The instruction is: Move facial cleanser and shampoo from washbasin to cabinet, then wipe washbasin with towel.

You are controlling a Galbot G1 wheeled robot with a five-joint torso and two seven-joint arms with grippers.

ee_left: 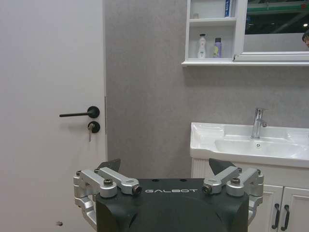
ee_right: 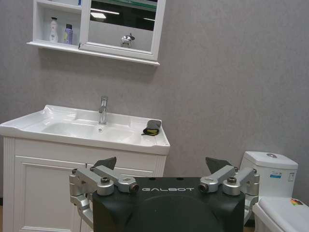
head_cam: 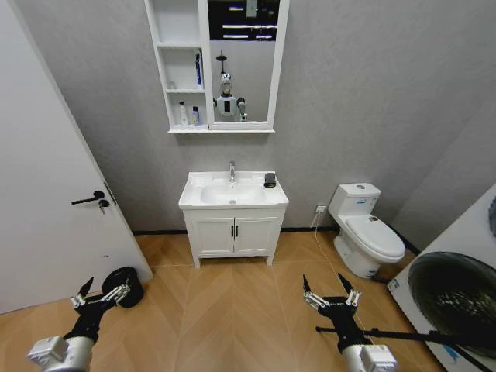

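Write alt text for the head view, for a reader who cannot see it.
A white washbasin on a two-door vanity stands against a grey wall, with a dark towel on its right rim and two bottles in the cabinet above. Low in front, the left gripper and right gripper hang open over the wood floor, far from the basin.

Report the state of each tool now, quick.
Left tool: open, holding nothing.
Right tool: open, holding nothing.
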